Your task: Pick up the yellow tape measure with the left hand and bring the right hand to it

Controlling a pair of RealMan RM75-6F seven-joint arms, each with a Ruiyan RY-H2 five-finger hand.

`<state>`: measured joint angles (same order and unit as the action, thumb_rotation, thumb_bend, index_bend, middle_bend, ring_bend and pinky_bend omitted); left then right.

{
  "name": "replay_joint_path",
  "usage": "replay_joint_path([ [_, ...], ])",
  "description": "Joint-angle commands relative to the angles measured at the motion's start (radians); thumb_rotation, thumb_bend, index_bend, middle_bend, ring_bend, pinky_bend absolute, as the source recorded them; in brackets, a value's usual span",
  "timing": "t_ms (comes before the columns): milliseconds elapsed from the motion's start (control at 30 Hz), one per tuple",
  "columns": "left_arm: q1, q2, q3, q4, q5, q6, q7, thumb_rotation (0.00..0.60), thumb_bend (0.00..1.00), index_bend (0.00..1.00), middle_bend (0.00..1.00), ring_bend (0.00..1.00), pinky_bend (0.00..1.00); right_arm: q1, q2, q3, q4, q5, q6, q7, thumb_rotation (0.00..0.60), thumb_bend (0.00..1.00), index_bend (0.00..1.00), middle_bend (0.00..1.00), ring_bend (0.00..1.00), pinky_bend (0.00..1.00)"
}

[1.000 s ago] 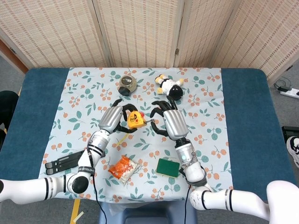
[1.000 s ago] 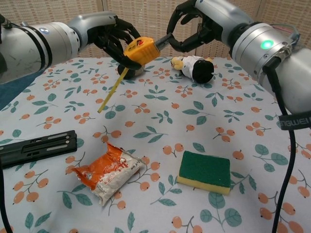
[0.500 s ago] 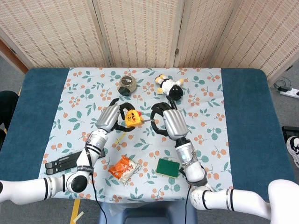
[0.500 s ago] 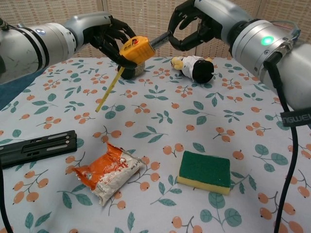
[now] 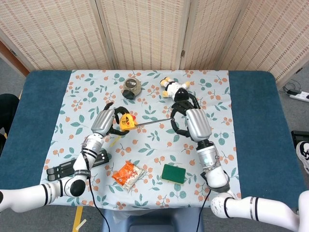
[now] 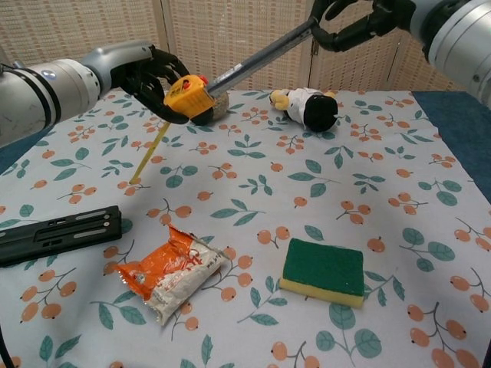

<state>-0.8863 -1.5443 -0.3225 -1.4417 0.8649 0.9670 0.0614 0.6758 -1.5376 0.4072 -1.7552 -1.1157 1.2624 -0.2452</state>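
Observation:
My left hand [image 5: 106,123] [image 6: 143,73] grips the yellow tape measure [image 5: 125,122] [image 6: 188,96] above the left half of the flowered cloth. A yellow strap [image 6: 149,159] dangles from it toward the table. The grey blade [image 5: 154,122] [image 6: 261,55] is drawn out of the case and runs up to the right. My right hand [image 5: 186,116] [image 6: 360,17] pinches the blade's far end, well apart from the case. In the chest view the right hand sits at the top edge, partly cut off.
A black folded stand [image 5: 72,166] [image 6: 57,234] lies at the left. An orange snack packet [image 5: 129,175] [image 6: 173,270] and a green sponge [image 5: 173,173] [image 6: 322,270] sit near the front. A plush toy [image 5: 175,89] [image 6: 307,106] and a round grey object [image 5: 131,88] lie at the back.
My right hand has moved right and up with the blade's end, drawing the blade out of the case. My left hand has shifted left with the tape measure.

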Motion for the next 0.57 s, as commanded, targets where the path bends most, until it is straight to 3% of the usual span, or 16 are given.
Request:
replay_joint_path([
  [33,0.017,-0.01,0.018,0.049,0.034,-0.018,-0.033,0.6,0.41,0.64,0.62,0.58,0.06,-0.044,0.068,0.004,-0.04,-0.01,0.017,0.041,0.6,0.63,0.63,0.37,0.26,0.0],
  [333,0.049,-0.039,0.055,0.188,0.136,-0.062,-0.132,0.6,0.41,0.65,0.62,0.58,0.06,-0.159,0.245,0.006,-0.102,-0.031,0.054,0.177,0.6,0.64,0.64,0.37,0.26,0.0],
  [567,0.061,-0.064,0.07,0.257,0.197,-0.076,-0.181,0.6,0.41,0.65,0.62,0.59,0.07,-0.216,0.325,0.003,-0.11,-0.043,0.065,0.266,0.6,0.64,0.64,0.37,0.26,0.0],
])
